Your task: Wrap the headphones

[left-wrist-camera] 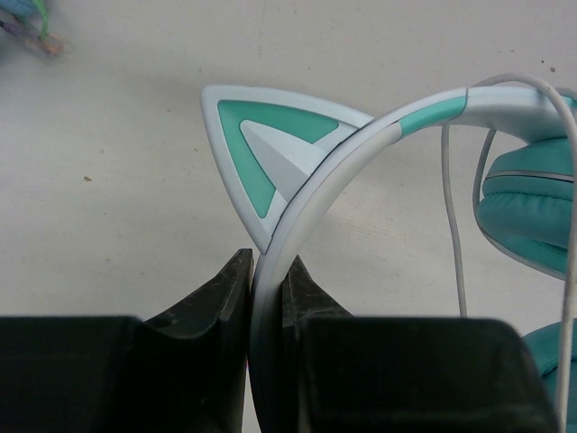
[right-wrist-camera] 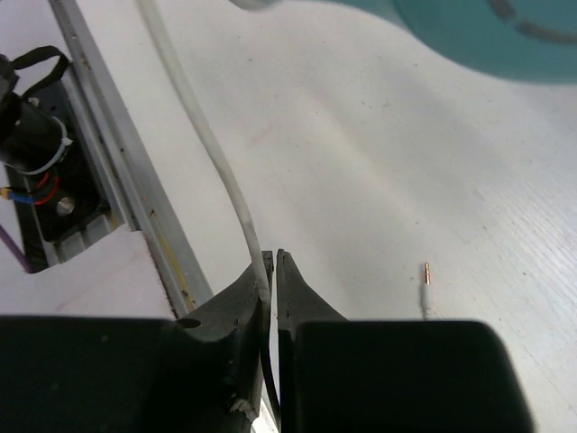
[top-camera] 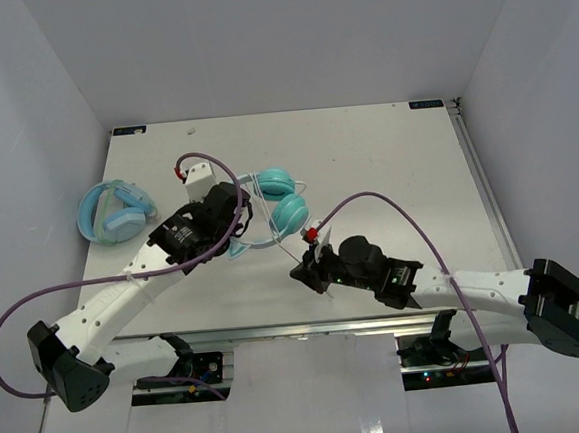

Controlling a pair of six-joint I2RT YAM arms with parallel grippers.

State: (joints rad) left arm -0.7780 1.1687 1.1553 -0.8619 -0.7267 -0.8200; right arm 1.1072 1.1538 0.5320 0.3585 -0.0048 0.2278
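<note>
The teal cat-ear headphones are held up over the table's middle, ear cups toward the right. My left gripper is shut on their pale headband, just below one pointed cat ear; an ear cup shows at the right of the left wrist view. The thin white cable runs from the cups to my right gripper, which is shut on it. The cable's gold jack plug hangs free to the right of the right fingers. A teal ear cup fills the top of the right wrist view.
Bulkier light-blue headphones lie at the table's left edge. The table's near metal rail runs just on the near side of the right gripper. White walls enclose the table on three sides.
</note>
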